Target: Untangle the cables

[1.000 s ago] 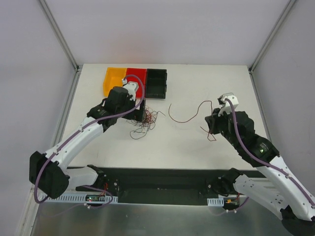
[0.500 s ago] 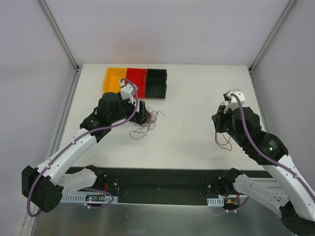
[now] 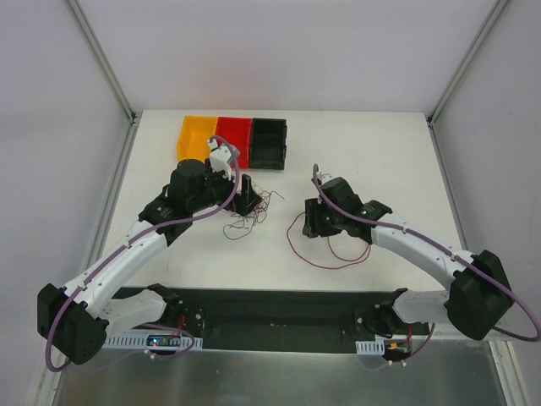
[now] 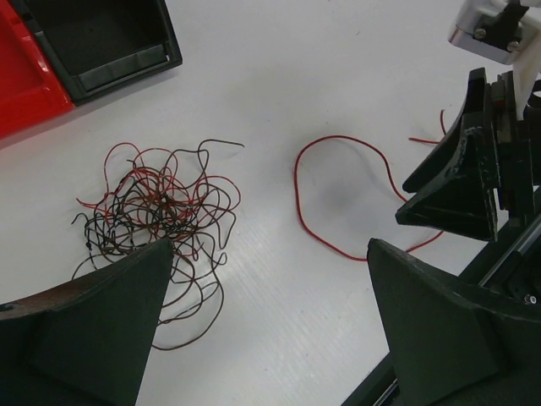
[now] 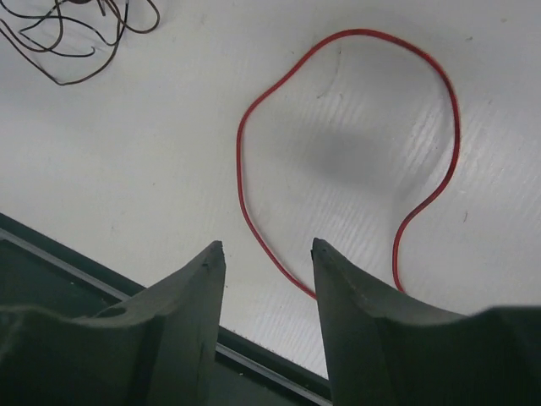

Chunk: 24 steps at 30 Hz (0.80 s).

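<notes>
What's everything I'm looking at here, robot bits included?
table: one, white, under everything
yellow bin: one, yellow, far edge, leftmost of a row
red bin: one, red, middle of that row
black bin: one, black, right end of the row
tangle of cables: one bunch, dark red, brown, black, by the left gripper
loose cable: one, red, open loop apart from the tangle
left arm: one, white and black
right arm: one, white and black
left gripper: one, black, wide open, empty
right gripper: one, black, open, over the loose cable

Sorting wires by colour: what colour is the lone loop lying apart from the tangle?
The loop is red, clearest in the right wrist view.
</notes>
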Each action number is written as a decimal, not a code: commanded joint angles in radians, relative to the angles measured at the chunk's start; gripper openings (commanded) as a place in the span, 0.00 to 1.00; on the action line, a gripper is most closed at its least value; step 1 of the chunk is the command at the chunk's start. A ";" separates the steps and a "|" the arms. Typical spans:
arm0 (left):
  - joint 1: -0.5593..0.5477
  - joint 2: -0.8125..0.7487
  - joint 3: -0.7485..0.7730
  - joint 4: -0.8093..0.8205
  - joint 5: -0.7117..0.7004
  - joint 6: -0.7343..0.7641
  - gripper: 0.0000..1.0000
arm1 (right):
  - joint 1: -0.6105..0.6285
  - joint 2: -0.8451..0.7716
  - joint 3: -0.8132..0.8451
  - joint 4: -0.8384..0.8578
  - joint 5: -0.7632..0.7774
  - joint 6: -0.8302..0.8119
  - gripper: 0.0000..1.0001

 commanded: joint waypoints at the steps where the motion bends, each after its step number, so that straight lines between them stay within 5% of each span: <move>1: -0.016 0.007 0.001 0.045 0.026 -0.002 0.98 | 0.004 0.004 0.120 -0.030 -0.019 -0.013 0.53; 6: -0.019 0.031 0.013 0.036 0.057 -0.022 0.98 | -0.047 -0.135 0.079 -0.100 0.105 -0.073 0.80; 8: -0.019 0.051 0.025 0.030 0.097 -0.036 0.98 | -0.135 -0.163 0.024 -0.091 0.000 -0.085 0.86; 12: -0.020 0.059 0.033 0.030 0.118 -0.045 0.97 | -0.285 -0.085 -0.015 -0.076 -0.232 -0.154 0.89; 24: -0.022 0.045 0.029 0.025 0.100 -0.043 0.97 | -0.331 0.176 -0.059 0.123 -0.396 -0.203 0.97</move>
